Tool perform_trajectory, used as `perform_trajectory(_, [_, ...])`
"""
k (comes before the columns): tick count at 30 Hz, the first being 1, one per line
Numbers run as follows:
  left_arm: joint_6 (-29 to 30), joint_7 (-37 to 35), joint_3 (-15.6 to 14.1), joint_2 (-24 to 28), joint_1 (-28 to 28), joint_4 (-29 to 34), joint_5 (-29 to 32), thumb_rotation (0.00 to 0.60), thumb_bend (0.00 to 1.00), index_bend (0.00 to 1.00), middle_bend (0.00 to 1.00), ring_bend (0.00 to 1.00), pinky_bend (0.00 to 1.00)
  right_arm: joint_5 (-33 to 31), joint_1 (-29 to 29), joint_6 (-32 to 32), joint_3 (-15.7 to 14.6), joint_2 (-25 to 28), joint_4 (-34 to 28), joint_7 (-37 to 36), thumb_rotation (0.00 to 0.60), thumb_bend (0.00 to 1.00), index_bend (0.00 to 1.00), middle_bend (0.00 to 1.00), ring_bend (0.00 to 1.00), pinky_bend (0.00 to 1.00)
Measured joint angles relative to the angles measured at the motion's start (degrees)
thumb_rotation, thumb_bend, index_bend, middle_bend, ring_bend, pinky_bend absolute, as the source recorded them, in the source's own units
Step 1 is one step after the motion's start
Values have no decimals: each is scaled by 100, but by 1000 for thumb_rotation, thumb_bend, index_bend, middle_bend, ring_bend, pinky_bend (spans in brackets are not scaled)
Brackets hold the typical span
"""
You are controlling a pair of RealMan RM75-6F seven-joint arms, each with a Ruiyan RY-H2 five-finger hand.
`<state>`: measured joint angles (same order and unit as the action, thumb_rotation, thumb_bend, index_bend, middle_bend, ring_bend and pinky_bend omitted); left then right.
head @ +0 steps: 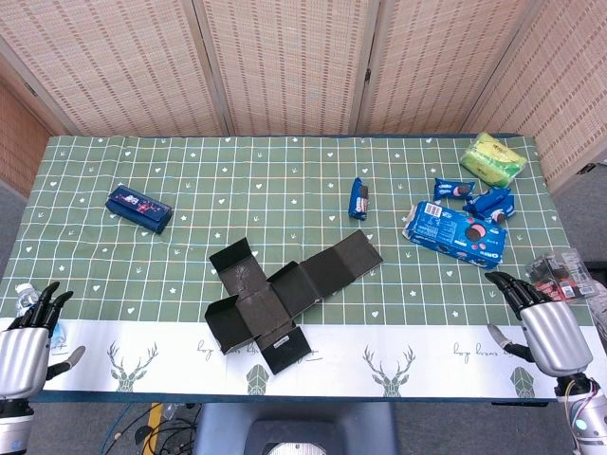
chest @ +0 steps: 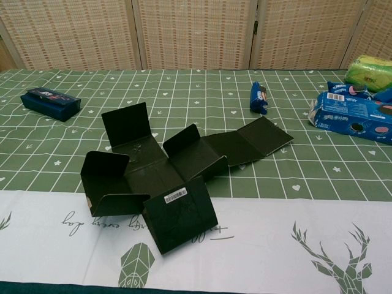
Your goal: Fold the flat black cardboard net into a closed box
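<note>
Both hands, left hand (head: pixel 27 346) and right hand (head: pixel 548 327), are hovering empty, fingers spread, flanking the partly folded black cardboard net (head: pixel 281 294).

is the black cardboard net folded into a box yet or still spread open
Still spread open. The black cardboard net lies on the table with some flaps partly raised, but no walls are joined and nothing closes the top. Neither hand touches it.

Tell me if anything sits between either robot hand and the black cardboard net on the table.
Nothing visible does. The flat black cardboard net lies near the front middle of the table, with only bare green checked tablecloth and white printed runner between it and the left hand and right hand. The snack packs lie farther back.
</note>
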<state>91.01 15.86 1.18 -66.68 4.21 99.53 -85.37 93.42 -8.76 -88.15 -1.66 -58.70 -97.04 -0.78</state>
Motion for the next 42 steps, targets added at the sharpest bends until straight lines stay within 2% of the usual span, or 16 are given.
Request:
perform_trajectory(11, [74, -182, 28, 26, -93, -58, -77, 600, 109, 165, 104, 255, 425, 198, -51, 73, 103, -3, -89, 351, 600, 296, 113, 183, 287, 480])
perform_trajectory(14, [73, -231, 36, 31, -110, -91, -86, 600, 109, 165, 104, 255, 425, 232, -216, 327, 168, 7, -226, 581, 600, 297, 113, 183, 350, 495])
perform_trajectory(19, [82, -331, 42, 30, -138, -147, -113, 600, 109, 165, 105, 255, 425, 150, -631, 1044, 324, 35, -616, 1144, 600, 295, 113, 182, 545, 754])
perform_trajectory(22, [106, -397, 40, 31, -171, -185, -131, 600, 109, 165, 105, 255, 425, -95, -987, 1692, 465, 8, -898, 1575, 600, 278, 113, 171, 602, 821])
perform_trajectory(26, [142, -487, 25, 61, -230, -229, -150, 600, 109, 165, 104, 255, 425, -831, -1565, 2660, 710, -159, -1189, 2246, 600, 243, 81, 118, 625, 822])
perform_trajectory(32, [199, -622, 14, 90, -311, -305, -154, 600, 108, 165, 104, 255, 425, -2320, -2480, 3513, 1057, -738, -1230, 3259, 600, 240, 70, 102, 635, 822])
perform_trajectory(36, [193, -696, 6, 105, -348, -351, -138, 600, 109, 165, 105, 255, 424, -3374, -3164, 3849, 1174, -1180, -1055, 4067, 600, 216, 48, 103, 640, 823])
perform_trajectory(42, [118, -853, -9, 102, -393, -447, -47, 600, 109, 165, 105, 255, 423, -4828, -4230, 4058, 1188, -1810, -642, 5140, 600, 186, 0, 87, 640, 822])
